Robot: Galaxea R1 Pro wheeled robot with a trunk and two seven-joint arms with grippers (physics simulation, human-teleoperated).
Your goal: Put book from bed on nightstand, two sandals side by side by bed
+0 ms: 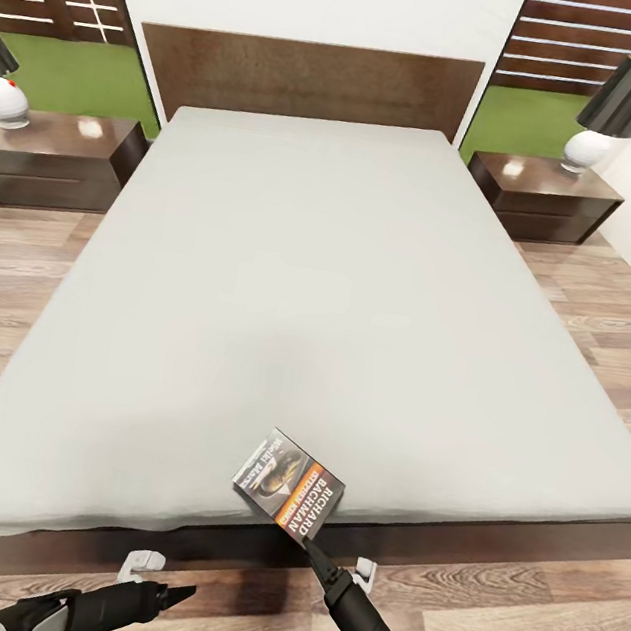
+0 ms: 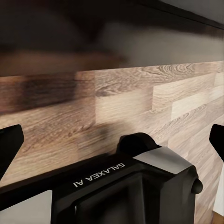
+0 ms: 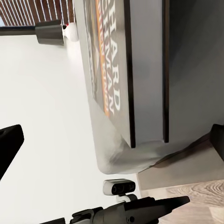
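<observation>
Two nightstands, the left (image 1: pixel 51 158) and the right (image 1: pixel 546 196), each bearing one lamp, flank the single bed (image 1: pixel 297 303). One book (image 1: pixel 290 487), dark-covered with an orange band, stands tilted at the bed's foot. The left gripper (image 1: pixel 181 594) hangs over the floor, spread wide and empty; the right gripper (image 1: pixel 313 548) is spread wide at the book's lower corner.

Black arms with pale grey housings and tapered hands

The left hand (image 1: pixel 175 595) and right hand (image 1: pixel 313 554) are glossy black, narrowing to pointed fingers. Each forearm is a black cylinder with a light grey collar behind it. In the left wrist view, a black and silver-grey housing bears white "GALAXEA AI" lettering.
</observation>
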